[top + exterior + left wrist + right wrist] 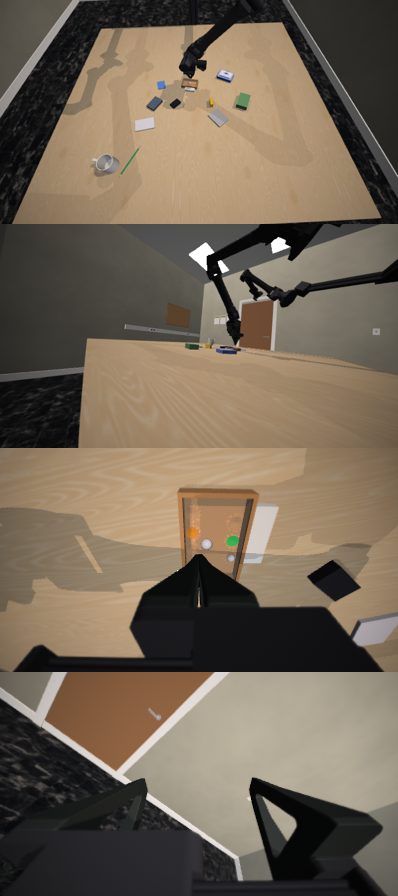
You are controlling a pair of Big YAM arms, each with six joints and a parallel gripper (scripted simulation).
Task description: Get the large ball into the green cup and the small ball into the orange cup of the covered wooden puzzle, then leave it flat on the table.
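While the left arm [213,31] [222,290] is extended down over the tabletop [207,166] [189,390], its jaws [190,76] [236,343] are fully closed, tips together, with nothing gripped. The tips are held above the wooden puzzle [189,86] [218,492], near one end of it in the wrist view; no contact can be made out.

The puzzle is seated flat on the tabletop, walls upright. Through its cover, the large ball [206,544] is observed between the orange cup [192,533] and the green cup [232,541], outside both. The small ball [230,558] is located near the green cup, also outside either cup. Neither ball has been placed in its cup.

A white block [189,89] [265,533] is positioned alongside one long wall of the puzzle. Nearby, a black block [175,103] [334,580], a yellow block [211,102] [208,346] and a flat blue piece [161,85] are noted. A blue-and-white box [225,75] [226,351] and a green box [243,101] [192,346] are set farther out.

The right arm's jaws are spread wide, nothing held; they are directed toward the wall [310,737] and the door [257,325] [120,712], well apart from the puzzle.
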